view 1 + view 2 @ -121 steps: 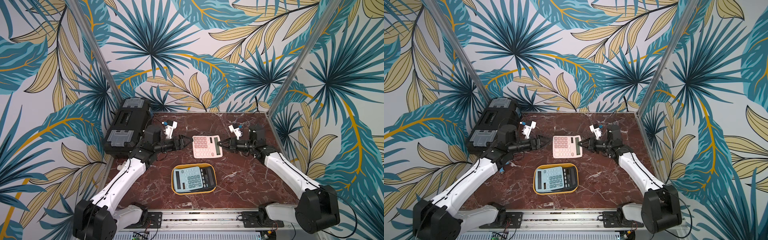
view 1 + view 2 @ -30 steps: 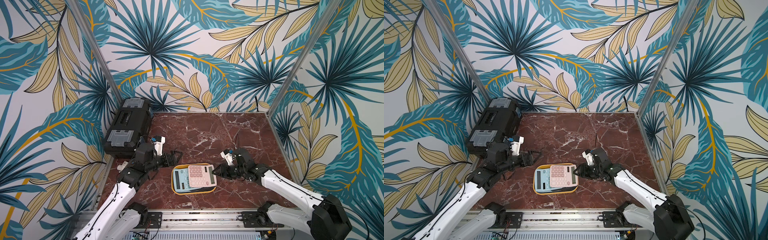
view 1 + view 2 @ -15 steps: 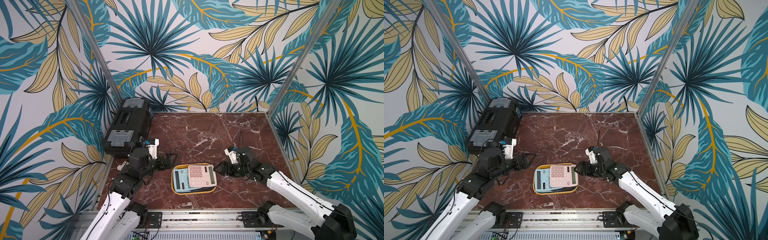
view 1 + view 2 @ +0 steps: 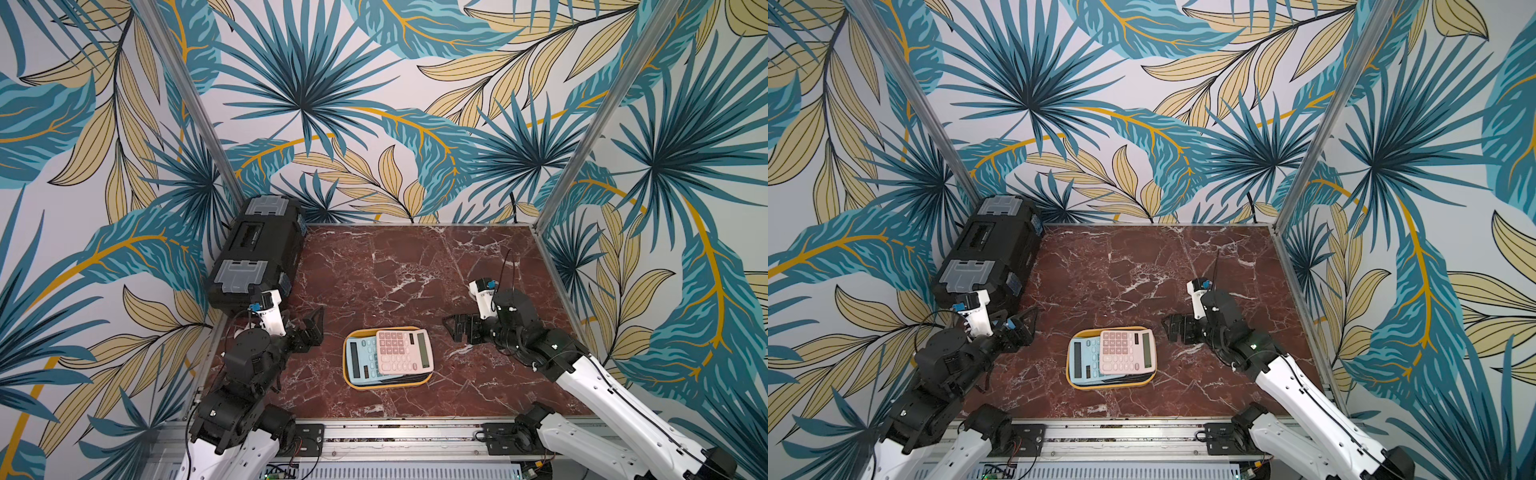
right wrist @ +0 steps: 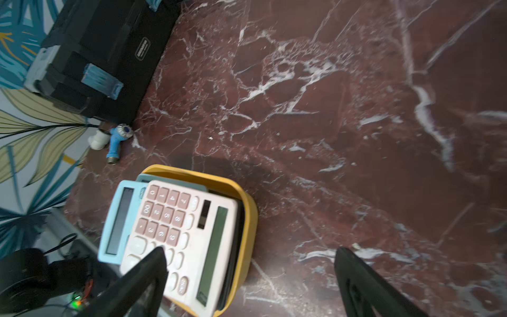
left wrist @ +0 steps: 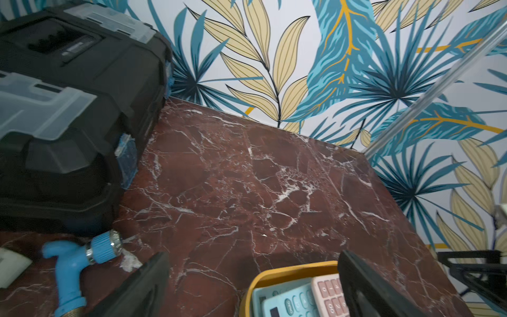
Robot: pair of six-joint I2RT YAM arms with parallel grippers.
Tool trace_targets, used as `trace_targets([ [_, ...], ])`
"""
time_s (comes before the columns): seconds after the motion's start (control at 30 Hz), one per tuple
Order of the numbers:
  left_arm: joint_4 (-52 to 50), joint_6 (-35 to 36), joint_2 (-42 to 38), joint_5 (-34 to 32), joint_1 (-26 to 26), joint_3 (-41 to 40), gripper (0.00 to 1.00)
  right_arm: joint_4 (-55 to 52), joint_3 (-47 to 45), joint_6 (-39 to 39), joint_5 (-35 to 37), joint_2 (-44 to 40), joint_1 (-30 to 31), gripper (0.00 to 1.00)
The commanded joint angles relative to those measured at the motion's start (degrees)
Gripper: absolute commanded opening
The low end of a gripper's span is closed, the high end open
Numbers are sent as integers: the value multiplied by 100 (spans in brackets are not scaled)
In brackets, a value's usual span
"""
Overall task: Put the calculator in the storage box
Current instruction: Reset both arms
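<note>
Entry, reading near to far.

Nearest me, the mounting rail (image 4: 395, 434) is running along the near edge of the counter (image 4: 395, 274).

Just beyond it, the storage box (image 5: 247, 216) is sitting on the counter. The pink calculator (image 4: 401, 351) is lying inside it, keys up. It is resting on the blue calculator (image 4: 359, 359) and covering that one's right part. Something dark is showing beneath both; I cannot tell what. In the right wrist view, 1 end of the pink case seems to be riding over the rim rather than lying flat on the box floor. I am judging the placement done, though loosely seated.

The left end effector (image 4: 315, 328) is hanging to the left of the box and apart from it, jaws spread and gripping nothing. The right end effector (image 4: 455, 330) is hanging beside the right of the box, jaws spread wide and empty, touching nothing.

Handling: I am treating the calculator as a light, stiff plastic slab with a smooth, probably slippery shell. For any re-seating, I am planning to pinch across its 2 long edges near the middle. That is keeping the pads off the display window and keys. I am expecting even a light nudge to slide it over the blue one.

Further back, a blue pipe fitting (image 6: 74, 258) is lying beside the black toolbox (image 4: 257, 249), which is standing at the far left against the wall.
</note>
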Motion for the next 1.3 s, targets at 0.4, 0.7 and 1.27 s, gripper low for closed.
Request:
trace_targets([
  [0.4,2555,1278,938,-1279,404,-1616,100,2160,-1729,-1667,3665,-678,-322,100],
  [0.7,3150,1438,1249,-1046,984,-1872,100,4238,-2694,-1869,3570,-285,-1195,100],
  [1.27,5804,2861,2197,-611,1339,-2799,100,7275,-2982,-2184,2978,1843,-1984,99],
])
